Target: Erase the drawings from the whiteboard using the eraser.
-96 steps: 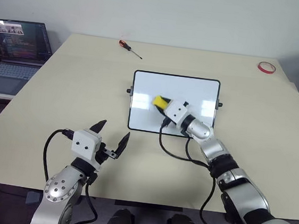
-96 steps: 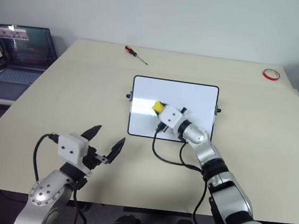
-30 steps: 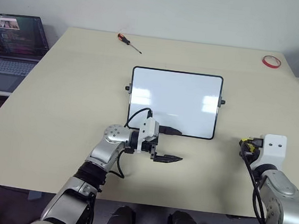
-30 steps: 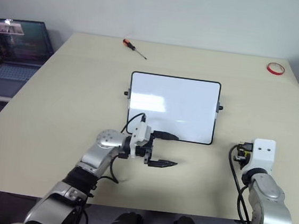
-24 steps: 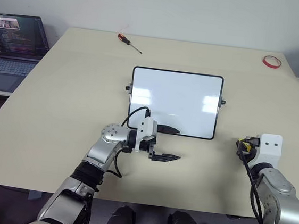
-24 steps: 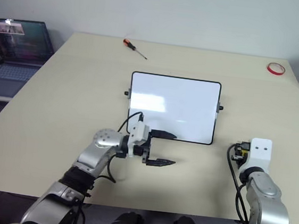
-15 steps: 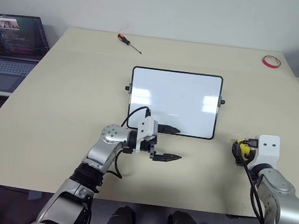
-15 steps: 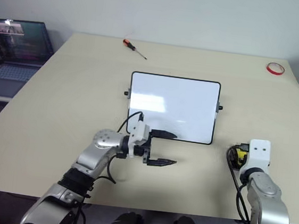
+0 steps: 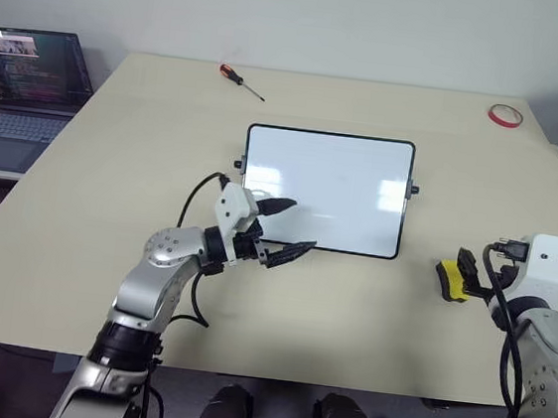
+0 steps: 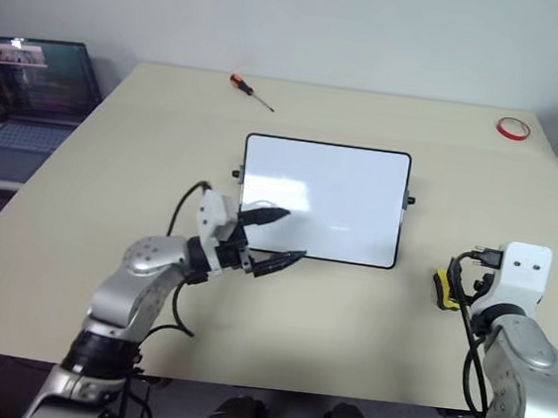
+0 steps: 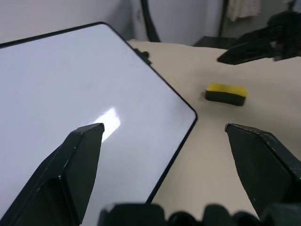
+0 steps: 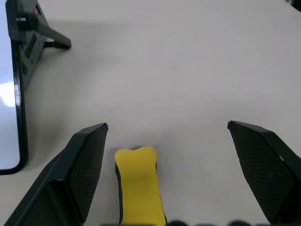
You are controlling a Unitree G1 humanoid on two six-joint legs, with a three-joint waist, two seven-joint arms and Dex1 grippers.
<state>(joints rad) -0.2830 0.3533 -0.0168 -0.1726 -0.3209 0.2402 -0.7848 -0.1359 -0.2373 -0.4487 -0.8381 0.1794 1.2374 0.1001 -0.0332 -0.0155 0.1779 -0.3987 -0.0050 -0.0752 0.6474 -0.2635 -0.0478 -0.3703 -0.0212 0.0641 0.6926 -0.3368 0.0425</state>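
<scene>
Whiteboard [image 9: 326, 189] wiped clean; eraser [image 9: 448, 281] lies on the table [image 9: 115, 152] beside the spread right pincer [image 12: 171, 174]. Left pincer [image 9: 290, 228] also spread, empty. Task apparently complete.

About three seconds back the right two-finger black gripper [image 12: 167, 155] presses the small yellow eraser block with a black base [image 9: 451, 281] onto the white rectangular whiteboard with a thin black frame [image 9: 326, 189] at the middle of the frame; now the eraser lies free on the beige table at the lower right, just off the board's right edge, and the gripper's fingers stand wide apart, lifted clear of it after gripping it a second ago. The left two-finger black gripper [image 9: 283, 231], spread wide at the lower left back then, now sits raised over the board's lower left corner, turned from angling toward the board to pointing rightward.
</scene>
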